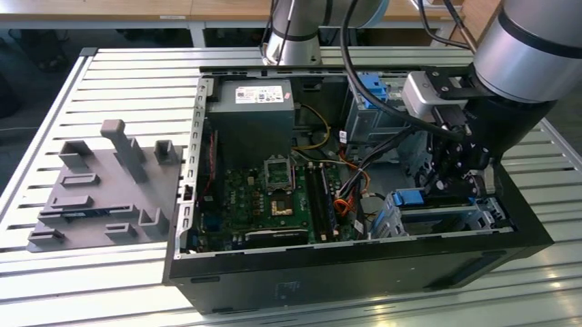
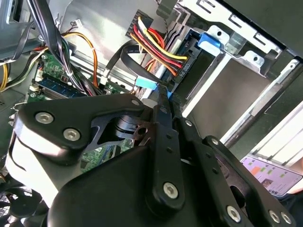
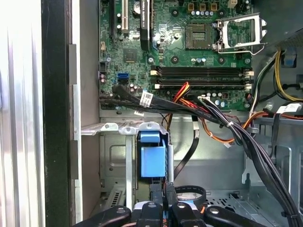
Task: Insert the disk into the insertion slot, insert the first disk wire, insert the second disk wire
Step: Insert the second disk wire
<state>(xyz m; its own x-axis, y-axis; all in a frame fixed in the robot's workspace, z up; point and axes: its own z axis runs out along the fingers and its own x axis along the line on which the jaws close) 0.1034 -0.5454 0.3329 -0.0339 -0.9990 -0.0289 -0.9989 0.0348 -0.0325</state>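
In the exterior view my gripper (image 1: 448, 187) reaches down into the open computer case at its right side, just above the insertion slot (image 1: 454, 219). The disk (image 2: 222, 90) lies inside that silver bay, its blue carrier (image 2: 209, 39) showing at the end; in the first wrist view the carrier (image 3: 152, 160) is right ahead of the gripper (image 3: 165, 208). In the second wrist view the gripper (image 2: 166, 101) is shut on a flat black disk wire with a blue plug (image 2: 146, 82), close to the disk's end. A red, yellow and black wire bundle (image 2: 154, 42) runs to a black plug beside it.
The green motherboard (image 1: 272, 194) fills the case floor, with loose black and orange cables (image 3: 227, 125) crossing toward the bay. A taller silver cage with a blue clip (image 1: 373, 87) stands at the back. A grey fixture block (image 1: 105, 187) rests on the slatted table outside the case.
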